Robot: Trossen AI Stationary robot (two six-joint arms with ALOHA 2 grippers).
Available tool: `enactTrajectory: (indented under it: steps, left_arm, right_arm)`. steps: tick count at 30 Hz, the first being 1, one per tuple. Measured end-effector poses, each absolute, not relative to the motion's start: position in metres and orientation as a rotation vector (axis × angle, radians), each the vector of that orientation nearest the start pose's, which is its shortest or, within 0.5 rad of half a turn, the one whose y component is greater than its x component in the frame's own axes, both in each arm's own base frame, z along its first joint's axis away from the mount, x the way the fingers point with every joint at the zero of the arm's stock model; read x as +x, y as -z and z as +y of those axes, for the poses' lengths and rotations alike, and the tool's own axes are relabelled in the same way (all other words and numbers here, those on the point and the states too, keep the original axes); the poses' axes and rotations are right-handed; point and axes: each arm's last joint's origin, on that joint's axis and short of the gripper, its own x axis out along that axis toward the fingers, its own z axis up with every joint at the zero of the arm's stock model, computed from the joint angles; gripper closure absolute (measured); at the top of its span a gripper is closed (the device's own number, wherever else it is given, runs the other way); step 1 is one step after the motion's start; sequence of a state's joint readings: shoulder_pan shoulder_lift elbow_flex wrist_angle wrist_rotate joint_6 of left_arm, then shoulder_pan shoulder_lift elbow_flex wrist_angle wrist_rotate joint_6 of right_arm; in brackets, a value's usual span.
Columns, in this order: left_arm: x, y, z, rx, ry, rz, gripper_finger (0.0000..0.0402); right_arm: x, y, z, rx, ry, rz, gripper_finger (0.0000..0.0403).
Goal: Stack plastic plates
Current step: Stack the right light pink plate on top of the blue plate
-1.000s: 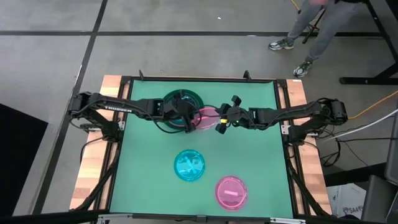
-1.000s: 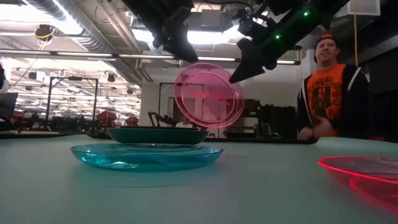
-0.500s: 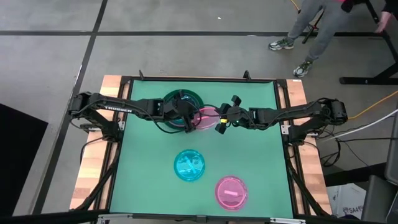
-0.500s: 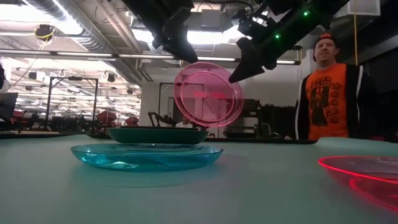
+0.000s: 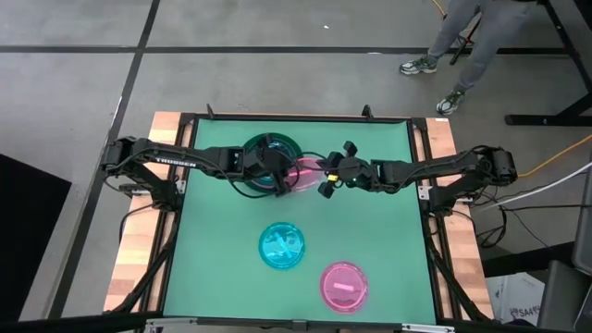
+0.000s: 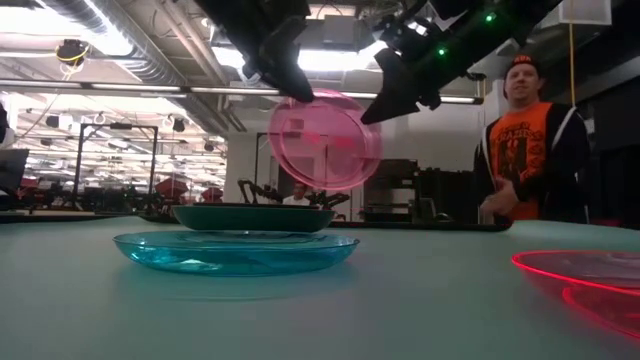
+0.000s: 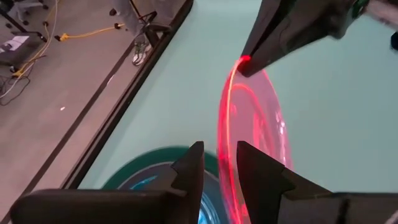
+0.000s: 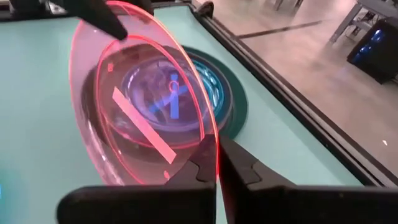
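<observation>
The right gripper pinches the translucent pink plate on edge above the dark green plate: left gripper fingers are part open around the opposite rim, apparently mid-handover for stacking.

table: green top | on it: dark green plate, cyan plate, pink plate
</observation>
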State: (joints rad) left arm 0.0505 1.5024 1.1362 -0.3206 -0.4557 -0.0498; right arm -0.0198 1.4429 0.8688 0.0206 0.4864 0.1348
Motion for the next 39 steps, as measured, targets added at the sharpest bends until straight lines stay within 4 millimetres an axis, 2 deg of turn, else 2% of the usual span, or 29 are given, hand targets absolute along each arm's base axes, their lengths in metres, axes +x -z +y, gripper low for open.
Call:
enactTrajectory:
  steps: [21, 32, 39]
  left_arm:
    - [0.3196, -0.2724, 0.0304, 0.123, -0.556, 0.716, 0.0315]
    - [0.3197, -0.2724, 0.0303, 0.121, -0.550, 0.716, 0.0375]
    - [0.3197, -0.2725, 0.0302, 0.120, -0.549, 0.715, 0.0393]
  right_arm:
    - [0.3053, -0.2361, -0.0194, 0.001, 0.518, 0.482, 0.0403]
    - [0.3053, -0.2361, -0.0194, -0.001, 0.518, 0.482, 0.0403]
    - [0.3053, -0.2360, -0.0194, -0.003, 0.517, 0.483, 0.0394]
